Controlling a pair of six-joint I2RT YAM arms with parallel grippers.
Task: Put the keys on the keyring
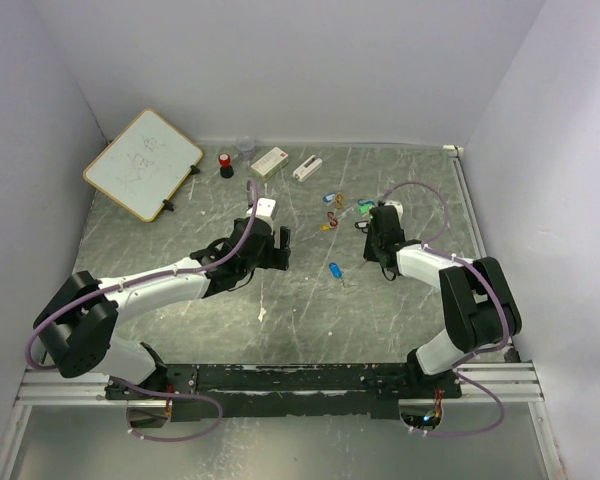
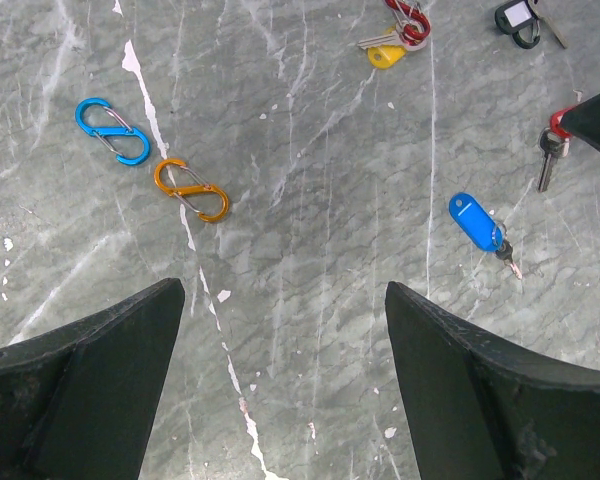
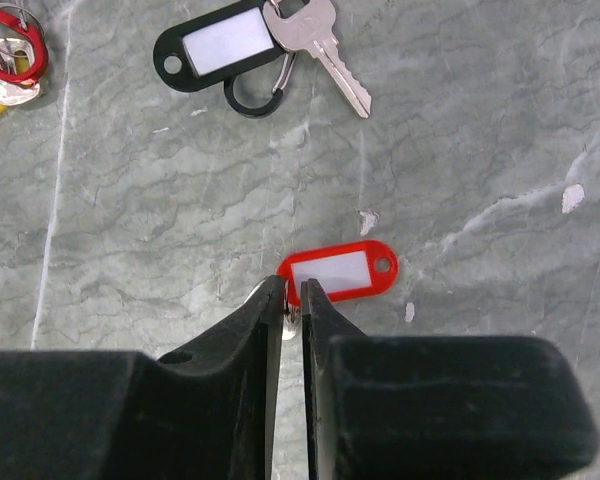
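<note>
Right wrist view, lower centre: closing right gripper on red-tagged key. Left gripper spread, empty. Blue-tagged key, black-tagged key loose; threading judged mostly ahead.

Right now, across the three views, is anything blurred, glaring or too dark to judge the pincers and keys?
Top external: even, soft light, faint shadows, but the keys are too small to read. Left wrist: tabletop and blue tag sharp; left pincer open, its fingers near-black. Right wrist: red-tagged key crisp, white label washed out; right pincer a dark mass, closing on it.
</note>
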